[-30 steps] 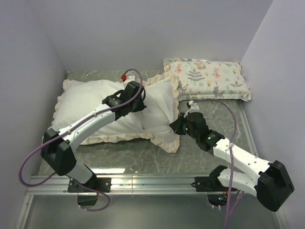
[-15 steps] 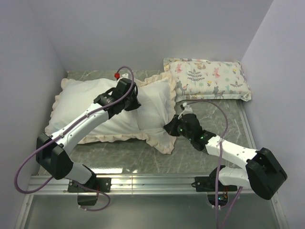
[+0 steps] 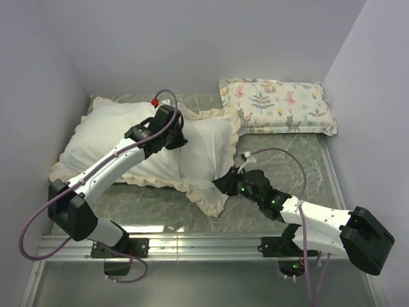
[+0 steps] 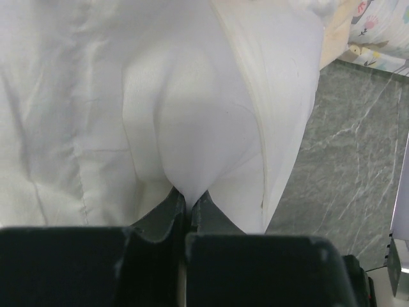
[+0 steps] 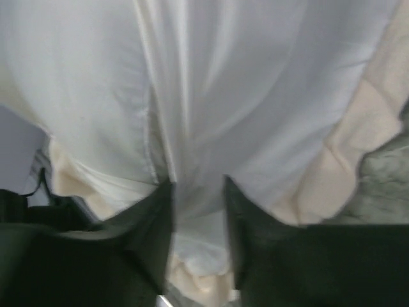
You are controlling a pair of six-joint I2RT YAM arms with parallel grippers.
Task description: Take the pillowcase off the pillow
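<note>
The pillowcase (image 3: 211, 144), cream-white with a ruffled edge, lies across the left and middle of the table with the white pillow (image 3: 115, 137) inside it. My left gripper (image 3: 174, 135) is shut on a pinch of smooth white pillow fabric (image 4: 185, 128) beside the pillowcase's stitched hem (image 4: 255, 128). My right gripper (image 3: 223, 182) sits at the case's near right ruffled corner. In the right wrist view its jaws (image 5: 197, 182) stand apart, with the white cloth (image 5: 192, 96) and cream ruffle (image 5: 358, 128) lying loose between and past them.
A small animal-print pillow (image 3: 281, 105) lies at the back right against the wall. Grey marble tabletop (image 3: 300, 153) shows to the right and along the near edge. Walls close in the left, back and right sides.
The right gripper's jaws have parted from the ruffled corner, and that arm has swung lower and leftward. The left arm has moved only slightly.
</note>
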